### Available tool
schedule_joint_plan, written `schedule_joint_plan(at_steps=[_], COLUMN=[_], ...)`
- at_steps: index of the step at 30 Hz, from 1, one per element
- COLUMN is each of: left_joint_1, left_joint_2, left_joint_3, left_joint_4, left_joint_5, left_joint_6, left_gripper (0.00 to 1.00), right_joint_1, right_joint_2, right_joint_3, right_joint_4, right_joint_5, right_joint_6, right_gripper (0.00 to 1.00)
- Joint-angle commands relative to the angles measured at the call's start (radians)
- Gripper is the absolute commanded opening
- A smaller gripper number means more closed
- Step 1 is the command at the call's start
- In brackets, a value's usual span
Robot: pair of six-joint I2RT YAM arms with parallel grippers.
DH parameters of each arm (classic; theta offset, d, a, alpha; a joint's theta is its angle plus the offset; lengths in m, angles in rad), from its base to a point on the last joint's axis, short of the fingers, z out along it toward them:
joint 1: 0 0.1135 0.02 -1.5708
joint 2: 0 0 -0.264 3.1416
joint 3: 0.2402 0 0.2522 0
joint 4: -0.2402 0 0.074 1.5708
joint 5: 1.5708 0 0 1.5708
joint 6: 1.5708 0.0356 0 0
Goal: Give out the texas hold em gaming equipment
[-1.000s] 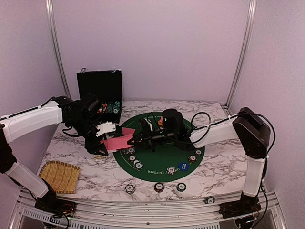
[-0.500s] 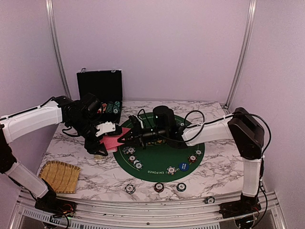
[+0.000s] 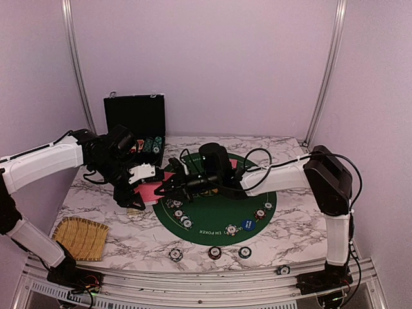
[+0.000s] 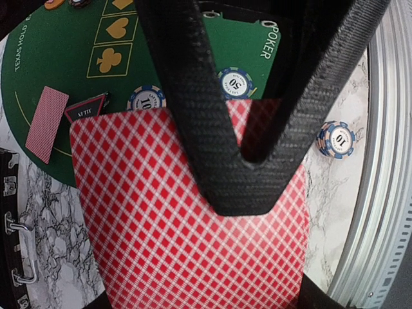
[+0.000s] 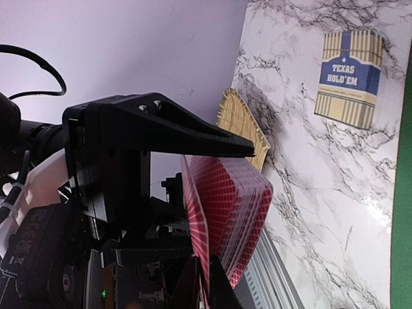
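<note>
My left gripper (image 3: 149, 187) is shut on a deck of red-backed playing cards (image 3: 154, 192), held above the left edge of the green poker mat (image 3: 219, 209). In the left wrist view the deck (image 4: 161, 219) fills the frame under the black fingers (image 4: 193, 116). My right gripper (image 3: 166, 187) reaches left to the deck. In the right wrist view its tips (image 5: 205, 283) pinch the edge of one card (image 5: 196, 219) that is peeled from the deck. One card (image 4: 46, 123), a dark triangular marker (image 4: 85, 109) and chips (image 4: 235, 82) lie on the mat. A blue marker (image 3: 246, 224) lies near the mat's front.
A black chip case (image 3: 134, 119) stands open at the back left. A woven straw mat (image 3: 80, 237) lies at the front left. A Texas Hold'em card box (image 5: 351, 77) lies on the marble under the deck. Chips (image 3: 214, 252) sit along the front edge.
My right gripper has moved slightly left at the deck. The left gripper and deck have stayed in place.
</note>
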Motion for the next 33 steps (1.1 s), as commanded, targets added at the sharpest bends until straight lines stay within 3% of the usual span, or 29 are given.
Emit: schedule_joint_plan(at_steps=[1, 9, 16, 28, 33], left_joint_1=[0.0, 0.0, 0.0, 0.0, 0.0], left_joint_2=[-0.028, -0.03, -0.032, -0.036, -0.038], left_joint_3=[0.008, 0.015, 0.017, 0.02, 0.018], left_joint_4=[-0.011, -0.014, -0.018, -0.02, -0.023], left_joint_5=[0.019, 0.027, 0.033, 0.037, 0.035], left_joint_6=[0.003, 0.004, 0.006, 0.005, 0.006], left_gripper=[0.37, 0.37, 0.37, 0.37, 0.37], right_joint_1=[0.012, 0.012, 0.01, 0.01, 0.006], right_joint_2=[0.009, 0.01, 0.031, 0.089, 0.087], right_joint_3=[0.033, 0.031, 0.073, 0.144, 0.127], right_joint_4=[-0.032, -0.09, -0.131, -0.149, -0.153], right_joint_5=[0.005, 0.011, 0.022, 0.024, 0.025], right_joint_6=[-0.025, -0.053, -0.073, -0.068, -0.071], right_gripper=[0.09, 0.47, 0.7, 0.73, 0.68])
